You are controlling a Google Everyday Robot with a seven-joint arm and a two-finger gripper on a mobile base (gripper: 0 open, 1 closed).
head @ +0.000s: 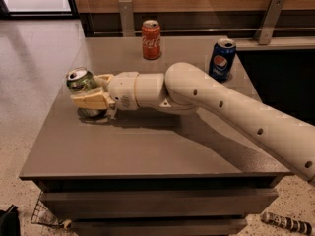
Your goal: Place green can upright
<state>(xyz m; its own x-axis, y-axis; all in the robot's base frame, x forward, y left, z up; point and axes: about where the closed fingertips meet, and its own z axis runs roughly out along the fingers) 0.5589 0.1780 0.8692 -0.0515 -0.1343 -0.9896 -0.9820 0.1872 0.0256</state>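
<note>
The green can [81, 80] is shiny green and silver with a silver top. It stands nearly upright near the left edge of the grey table [147, 146], its base at or just above the surface. My gripper [88, 95] reaches in from the right at the end of the white arm [206, 102]. Its beige fingers [92, 101] are opening around the can's lower body, hiding that part.
A red Coca-Cola can [151, 39] stands upright at the back middle of the table. A blue Pepsi can [221, 59] stands upright at the back right, just behind my arm. The table's left edge is close to the green can. A wooden wall runs behind.
</note>
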